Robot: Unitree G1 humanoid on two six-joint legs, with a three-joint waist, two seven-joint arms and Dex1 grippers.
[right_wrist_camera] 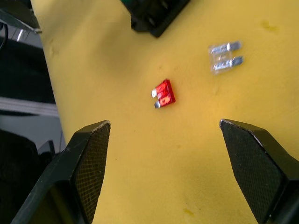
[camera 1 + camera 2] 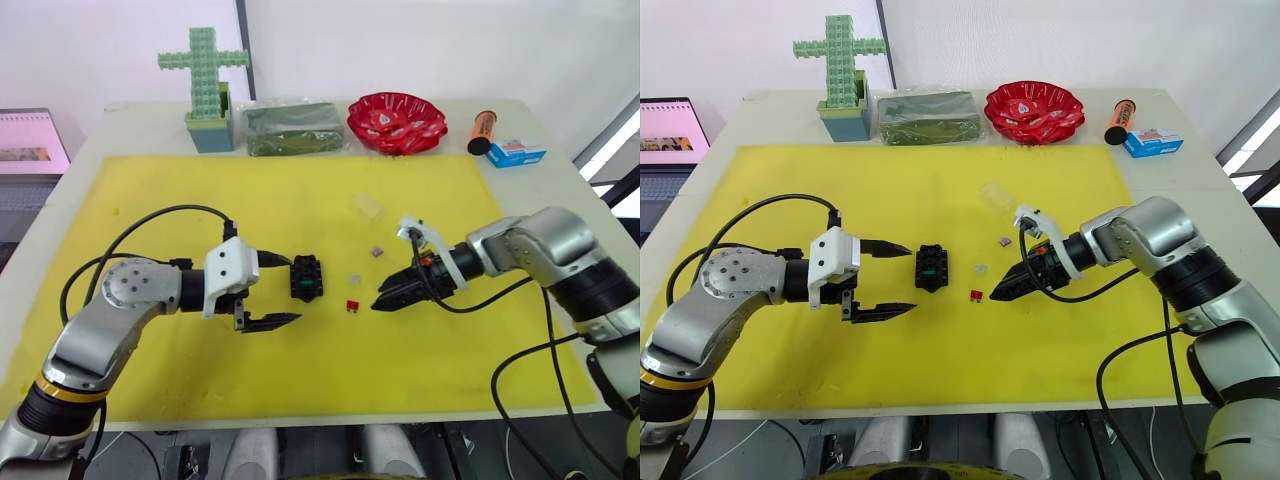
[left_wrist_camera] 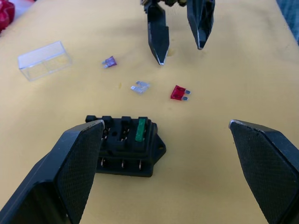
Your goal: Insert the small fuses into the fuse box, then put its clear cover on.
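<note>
Black fuse box (image 2: 932,268) seen mid yellow mat (image 2: 940,360), one green fuse (image 3: 140,129) seated. Red fuse (image 1: 164,93), grey fuse (image 1: 224,57), purple fuse (image 3: 109,61) scattered beside box, clear cover (image 3: 44,59) beyond. Left gripper (image 2: 885,280) spread wide beside box; right gripper (image 1: 175,154) spread above red fuse.

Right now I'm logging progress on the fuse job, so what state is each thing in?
Fuse box: upright on the mat, one green fuse seated.
Red fuse: loose, flat.
Grey fuse: loose, flat.
Purple fuse: loose.
Clear cover: off the box.
Left end effector: open, empty.
Right end effector: open, empty.
</note>
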